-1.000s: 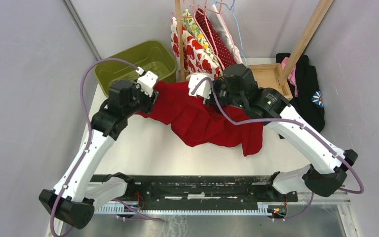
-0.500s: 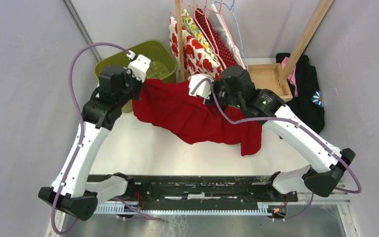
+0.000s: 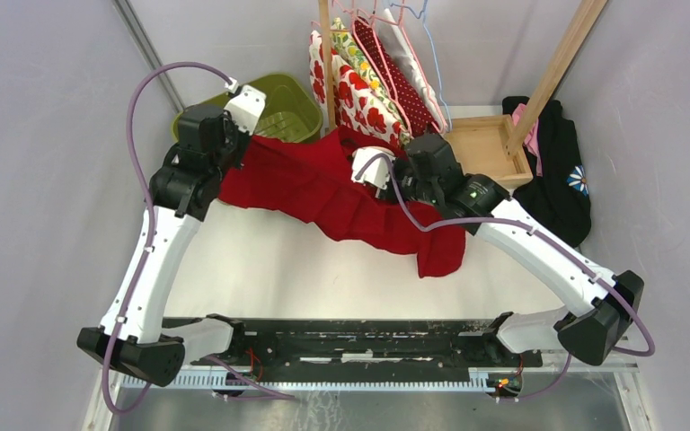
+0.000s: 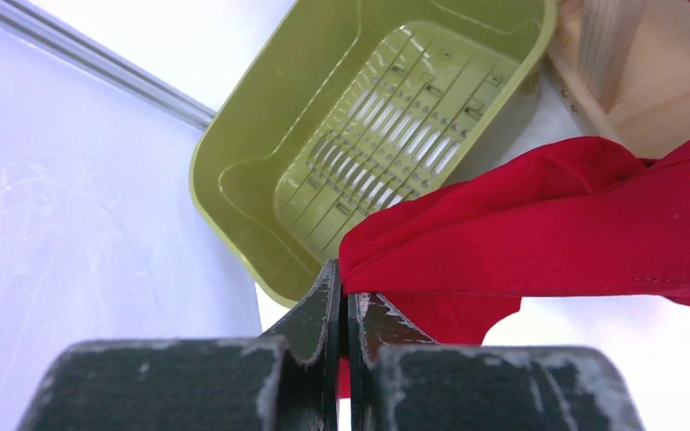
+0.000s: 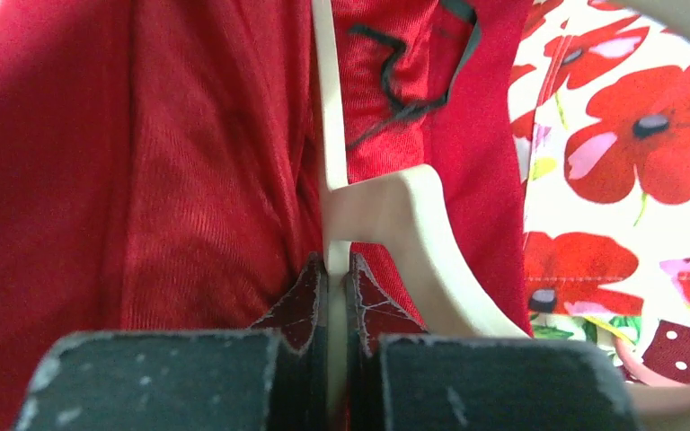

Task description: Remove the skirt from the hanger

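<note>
1. The white table (image 3: 260, 260) is seen spread beneath everything, with both arms reaching over it from the near edge
2. The red skirt (image 3: 323, 193) is draped across the middle of the table and strung between the two arms. Its left end is held up close to the basket, and its right end is slumped on the table under the right arm
3. The wooden rack (image 3: 561, 67) is stood at the far edge, with floral garments (image 3: 359, 94) hung on it just behind the skirt
4. The green basket (image 4: 260, 153) is set at the far left corner, just behind the raised left end of the skirt. Its slotted floor is seen past the cloth in the left wrist view
5. The cream hanger (image 5: 395, 215) is found deep in the skirt's folds, with red cloth lying on both sides of it
6. The right gripper (image 5: 334, 265) is clamped on a thin bar of the hanger, and the skirt is bunched right against its fingers on the left side
7. The left gripper (image 4: 343, 278) is pinched tight on the skirt's edge. The cloth is nipped at the very fingertips and is run off to the right, clear of the table
</note>
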